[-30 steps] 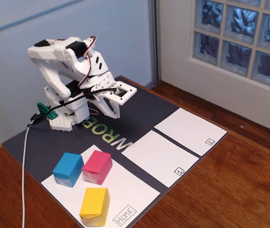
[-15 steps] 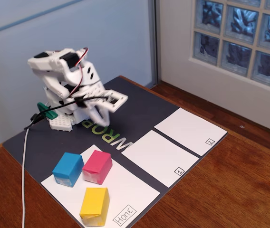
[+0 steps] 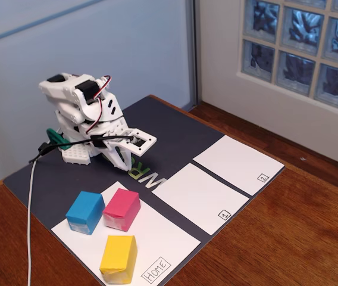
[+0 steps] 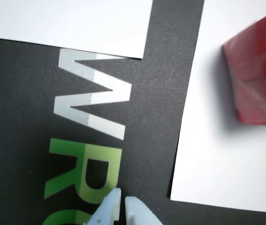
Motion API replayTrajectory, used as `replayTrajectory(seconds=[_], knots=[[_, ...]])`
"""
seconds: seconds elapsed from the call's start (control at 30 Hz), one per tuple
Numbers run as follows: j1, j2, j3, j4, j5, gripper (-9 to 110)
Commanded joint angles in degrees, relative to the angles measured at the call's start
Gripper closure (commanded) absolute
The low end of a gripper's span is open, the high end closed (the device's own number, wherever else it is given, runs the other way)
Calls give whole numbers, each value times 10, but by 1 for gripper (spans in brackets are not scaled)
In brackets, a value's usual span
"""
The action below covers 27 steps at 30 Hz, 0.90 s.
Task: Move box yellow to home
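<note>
The yellow box [image 3: 119,258], a paper-wrapped rectangular block, rests on the home sheet [image 3: 157,235] beside its handwritten "HOME" label. Blue [image 3: 85,212] and pink [image 3: 121,209] blocks sit behind it on the same sheet. The gripper [image 4: 122,201] hangs over the black textured mat [image 3: 175,140], fingertips nearly touching, holding nothing.

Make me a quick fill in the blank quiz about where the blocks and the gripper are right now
1. The yellow box lies on the white sheet marked ____.
2. The block touching the pink block is colored ____.
3. The sheets marked 1 and 2 hold ____ blocks.
4. The gripper is folded back near the arm's base, holding ____.

Missing words: HOME; blue; no; nothing
</note>
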Motion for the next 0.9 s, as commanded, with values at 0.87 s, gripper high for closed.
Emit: replayTrajectory(seconds=[0.87], knots=[[-24, 86, 25, 139, 38, 101]])
